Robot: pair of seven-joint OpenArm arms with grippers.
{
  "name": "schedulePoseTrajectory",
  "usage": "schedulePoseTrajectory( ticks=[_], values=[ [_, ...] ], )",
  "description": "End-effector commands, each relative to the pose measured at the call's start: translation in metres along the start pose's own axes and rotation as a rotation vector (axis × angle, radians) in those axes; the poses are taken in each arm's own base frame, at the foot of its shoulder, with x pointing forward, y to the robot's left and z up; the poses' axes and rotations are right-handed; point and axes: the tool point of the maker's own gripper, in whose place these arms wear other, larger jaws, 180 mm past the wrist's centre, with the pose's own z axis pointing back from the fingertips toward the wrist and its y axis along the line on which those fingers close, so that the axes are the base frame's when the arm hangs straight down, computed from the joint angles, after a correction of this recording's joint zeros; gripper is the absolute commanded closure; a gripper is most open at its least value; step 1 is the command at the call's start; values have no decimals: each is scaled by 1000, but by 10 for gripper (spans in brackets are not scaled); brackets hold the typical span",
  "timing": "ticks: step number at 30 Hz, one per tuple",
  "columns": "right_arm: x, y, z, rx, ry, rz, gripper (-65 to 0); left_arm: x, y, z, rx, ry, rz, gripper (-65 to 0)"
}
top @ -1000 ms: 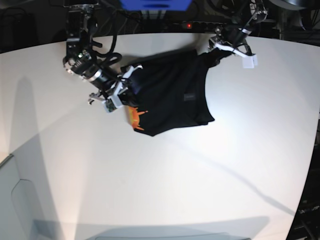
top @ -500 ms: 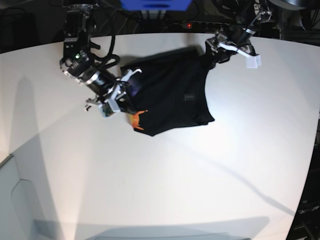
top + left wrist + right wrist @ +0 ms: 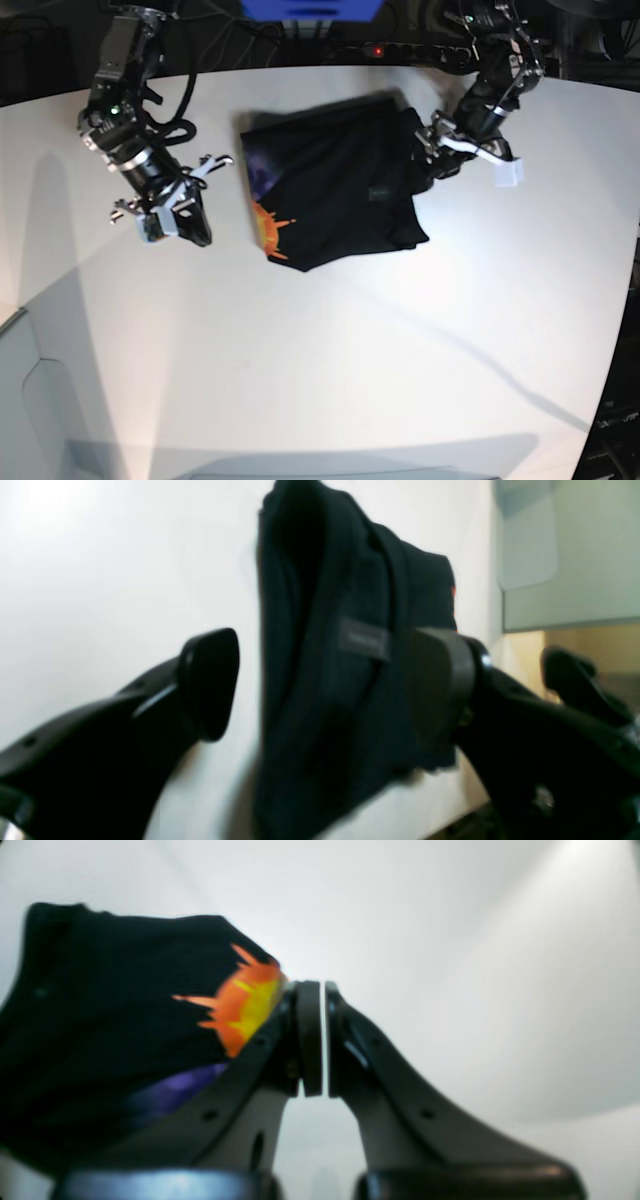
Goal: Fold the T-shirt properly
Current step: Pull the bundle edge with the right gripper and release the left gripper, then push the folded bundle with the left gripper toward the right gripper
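In the base view, the right gripper sits at the upper left over the pale white table, its dark jaws pressed together on nothing, apart from the cloth. The large black short-sleeved T-shirt, folded with its orange-and-purple print showing, lies upper centre. At its right edge the left gripper hovers with jaws spread above the fabric.

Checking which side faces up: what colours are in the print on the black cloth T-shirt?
Orange with yellow, plus purple, on the black cloth T-shirt; clearest in the right wrist view.
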Motion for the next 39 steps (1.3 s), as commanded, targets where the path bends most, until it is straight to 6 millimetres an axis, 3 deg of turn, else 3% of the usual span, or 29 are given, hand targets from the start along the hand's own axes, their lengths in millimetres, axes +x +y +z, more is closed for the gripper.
schedulePoseTrajectory(
  ticks=[1, 3, 10, 12, 18, 21, 26, 32, 34, 36, 39],
  values=[
    [15, -7, 4, -14, -55, 14, 0, 3, -7, -6, -33, -5, 5, -499],
    [13, -21, 10, -47, -46, 21, 0, 3, -5, -18, -46, 27, -4, -499],
    [9, -57, 28, -150, -32, 29, 0, -26, 2, -47, -65, 176, -12, -479],
    [7, -67, 34, -183, -30, 22, 0, -26, 4, -52, -63, 189, -13, -407],
    [3, -92, 51, -269, -24, 6, 0, -23, 7, -80, -69, 270, -59, 0],
    [1, -103, 60, -307, -22, -2, 0, -18, -1, -100, -89, 350, -170, -20],
    [-4, -121, 75, -373, -18, -16, 0, -5, -42, -137, -152, 492, -464, -1],
    [-3, -133, 88, -425, -19, -15, 0, -10, -103, -172, -209, 655, -913, -1],
    [-2, -134, 89, -430, -21, -14, 0, -18, -133, -187, -237, 664, -1093, -1],
    [-1, -137, 91, -442, -24, -12, 0, -31, -150, -196, -259, 668, -1235, -1],
    [-4, -145, 102, -486, -24, -26, 0, -67, -173, -201, -370, 692, -1447, -1]
  ],
)
